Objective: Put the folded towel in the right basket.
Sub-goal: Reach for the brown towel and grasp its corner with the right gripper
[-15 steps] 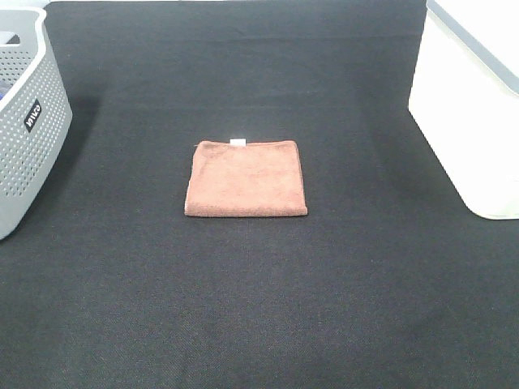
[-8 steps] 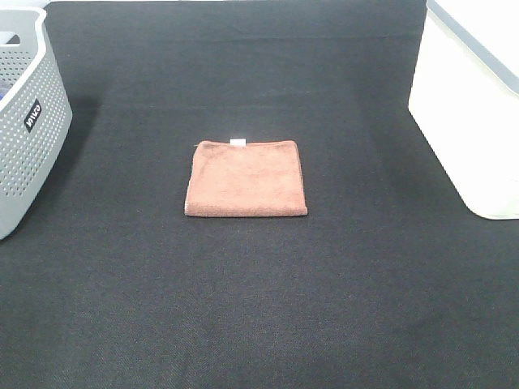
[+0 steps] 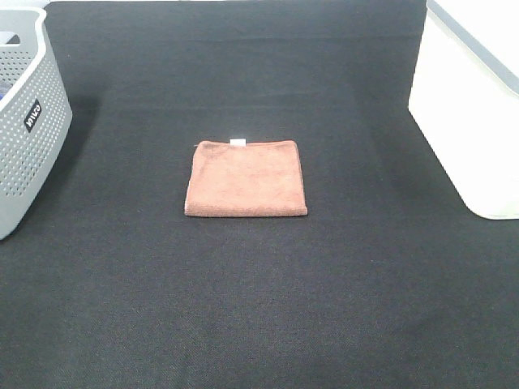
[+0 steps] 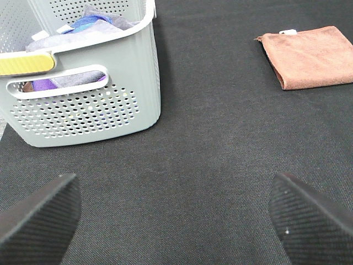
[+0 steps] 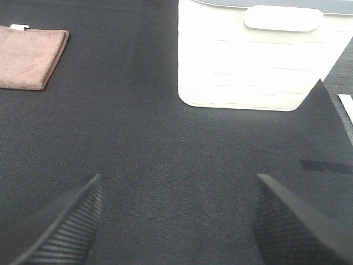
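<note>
Nothing grasped yet. The job is at its opening step, the reach for the cloth. The folded rust-brown terry towel [image 3: 246, 178] lies flat near the middle of the black fabric-covered tabletop [image 3: 259, 316], its small white tag [image 3: 238, 143] on the far edge. It sits well apart from both containers. The grey perforated plastic basket [image 3: 28, 138] is at the left edge with some cloths already in it. The plain white plastic basket [image 3: 466, 121] at the right edge is my target.

Neither arm shows in the high view. Left pincer [image 4: 175, 218]: fingers spread wide, nothing between them, above bare tabletop near the grey basket. Right pincer [image 5: 177, 221]: likewise spread wide and empty, with the white basket just ahead and the towel off to one side.

My read is that the right arm is the natural choice, being on the target's side. The next move calls for swinging it across to the towel and coming down over one edge. Then I pinch all the layers together, lift clear and carry over the white rim. The risk is a shallow pinch that takes only the top layer, so the fold opens.
</note>
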Motion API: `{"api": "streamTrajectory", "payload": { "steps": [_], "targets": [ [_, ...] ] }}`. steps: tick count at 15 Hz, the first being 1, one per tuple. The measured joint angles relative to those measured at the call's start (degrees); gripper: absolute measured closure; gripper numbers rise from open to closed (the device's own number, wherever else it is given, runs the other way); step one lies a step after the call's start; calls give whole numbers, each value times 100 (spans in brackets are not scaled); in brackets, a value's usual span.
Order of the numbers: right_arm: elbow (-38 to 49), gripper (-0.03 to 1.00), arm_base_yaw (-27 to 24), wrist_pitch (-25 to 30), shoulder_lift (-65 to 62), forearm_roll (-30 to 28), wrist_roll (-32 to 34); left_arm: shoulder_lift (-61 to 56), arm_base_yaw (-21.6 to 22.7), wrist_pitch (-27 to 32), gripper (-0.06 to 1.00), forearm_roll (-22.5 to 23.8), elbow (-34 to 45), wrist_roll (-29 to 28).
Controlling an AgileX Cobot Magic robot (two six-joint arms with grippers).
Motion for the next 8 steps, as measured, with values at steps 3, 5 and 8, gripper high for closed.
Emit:
{"api": "streamTrajectory", "payload": {
  "steps": [3,5,8],
  "targets": [
    [0,26,0,0,0,0,0,0,0,0,6,0,0,0],
    [0,26,0,0,0,0,0,0,0,0,6,0,0,0],
    [0,26,0,0,0,0,0,0,0,0,6,0,0,0]
  ]
}}
